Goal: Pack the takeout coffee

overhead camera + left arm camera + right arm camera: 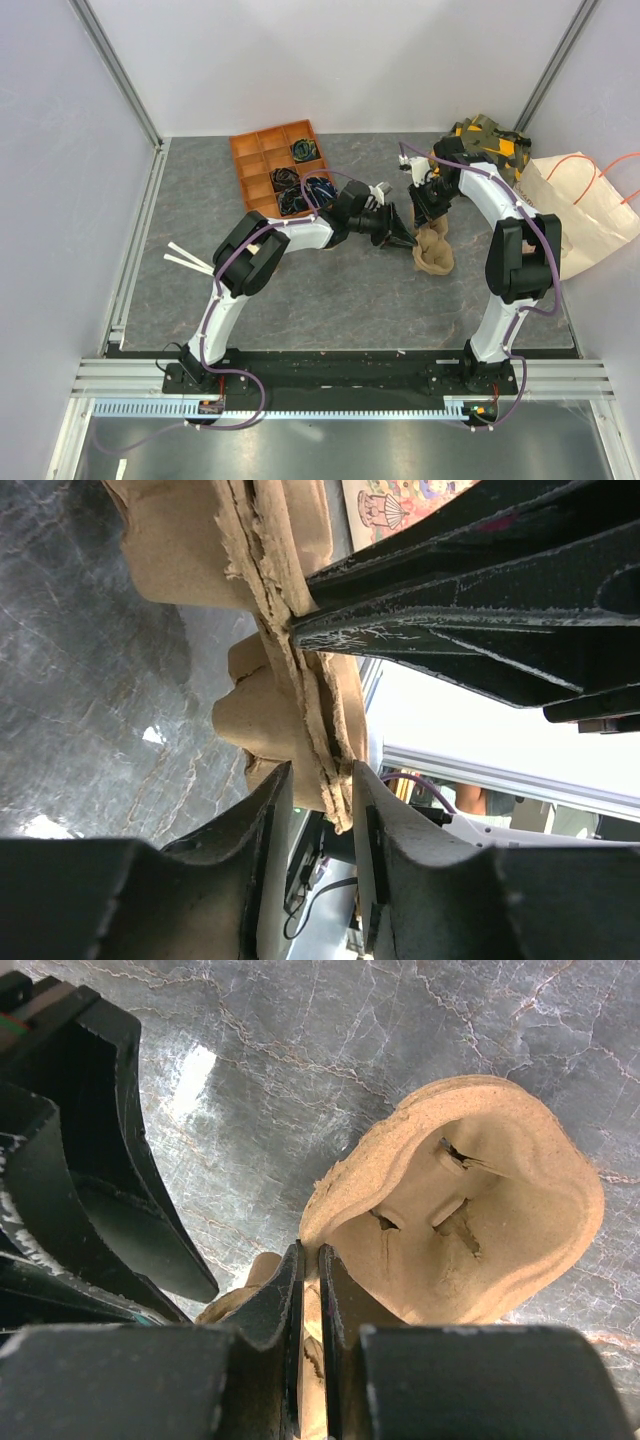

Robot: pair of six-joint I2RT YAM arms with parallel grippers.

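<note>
Coffee unseen. Carrier mid-frame: right gripper clamped on rim; left gripper straddles torn edge, possibly not gripping. Risk: opposed pulls tear pulp.

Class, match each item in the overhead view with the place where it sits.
Items:
1. orange plastic compartment tray
2. brown moulded pulp cup carrier
3. white paper bag with orange handles
4. pair of thin white sticks

Places:
A. left side, beside the left arm
B. far right edge
C. far side, left of centre
D. near the middle, between the two arms

Pairs: 1-C, 2-D, 3-B, 4-A
</note>
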